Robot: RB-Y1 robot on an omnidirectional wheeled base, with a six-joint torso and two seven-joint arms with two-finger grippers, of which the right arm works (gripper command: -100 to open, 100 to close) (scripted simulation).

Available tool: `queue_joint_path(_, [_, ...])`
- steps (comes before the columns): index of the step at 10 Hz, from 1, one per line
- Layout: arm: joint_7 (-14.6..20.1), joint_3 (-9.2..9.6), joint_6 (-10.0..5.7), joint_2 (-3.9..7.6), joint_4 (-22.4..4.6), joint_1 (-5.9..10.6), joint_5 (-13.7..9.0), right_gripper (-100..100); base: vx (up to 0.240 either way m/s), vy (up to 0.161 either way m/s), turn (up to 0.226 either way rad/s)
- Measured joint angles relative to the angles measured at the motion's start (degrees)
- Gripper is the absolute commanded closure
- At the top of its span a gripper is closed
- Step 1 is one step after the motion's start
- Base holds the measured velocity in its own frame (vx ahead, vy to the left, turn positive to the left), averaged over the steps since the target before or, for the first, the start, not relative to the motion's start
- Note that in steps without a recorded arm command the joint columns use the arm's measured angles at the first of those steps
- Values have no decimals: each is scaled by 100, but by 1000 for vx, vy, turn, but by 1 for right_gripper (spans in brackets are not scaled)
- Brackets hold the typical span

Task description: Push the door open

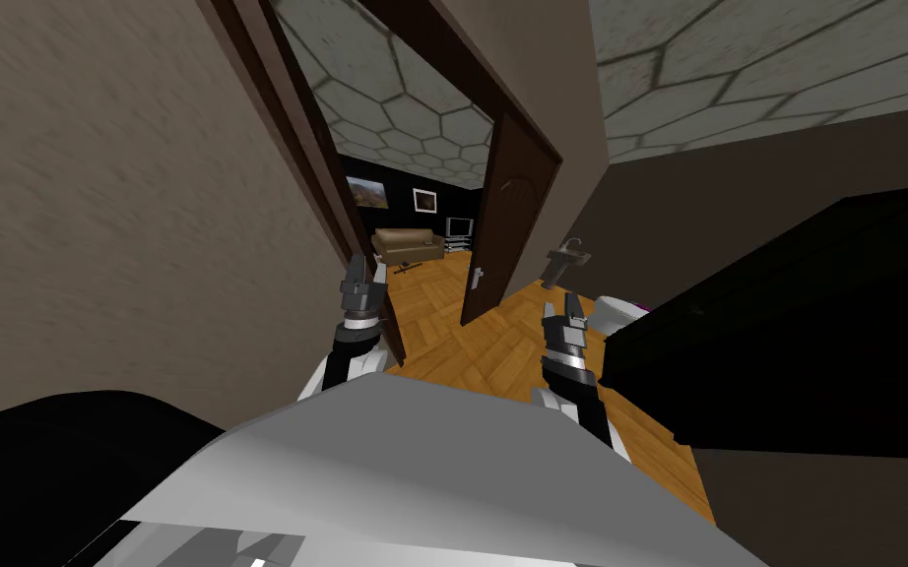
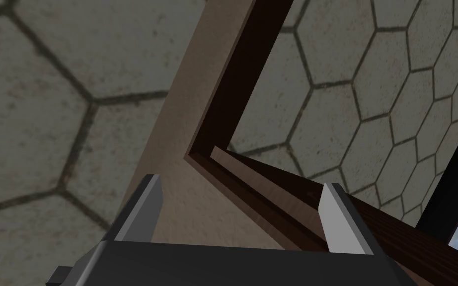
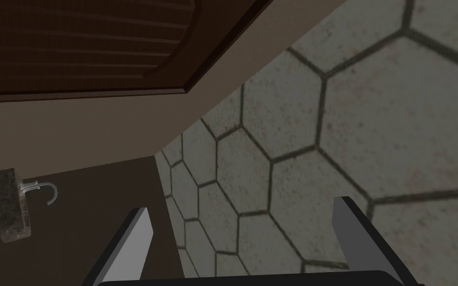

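While my left end effector (image 1: 369, 266) and right end effector (image 1: 560, 307) gape empty, the upright, ajar door (image 1: 516, 212) stands ahead-left of the right, seemingly nearer it.

The left forearm (image 1: 354, 330) is built in stacked sections: a dark grey boxy wrist, a pale grey band, a black joint, then a smooth white shell. The right forearm (image 1: 568, 359) has the same banding, mostly dark with one bright grey ring. Each set of jaws has two thin, flat, light grey fingers (image 2: 142, 212) with slanted tips, rising from a dark charcoal block (image 2: 233, 263).
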State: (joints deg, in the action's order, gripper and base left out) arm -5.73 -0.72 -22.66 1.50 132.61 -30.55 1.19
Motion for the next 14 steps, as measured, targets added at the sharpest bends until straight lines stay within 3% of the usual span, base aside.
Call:
queue_joint_path(6, [236,234,-76,385,-709,369,-228,-100,108,-48,92])
queue_joint_path(11, [482,456,-197,771,-1309,603,-456,-100,81,-58,104])
queue_joint_path(14, [623,635,-255,994,-1783,844,-593,-100,84,-70,128])
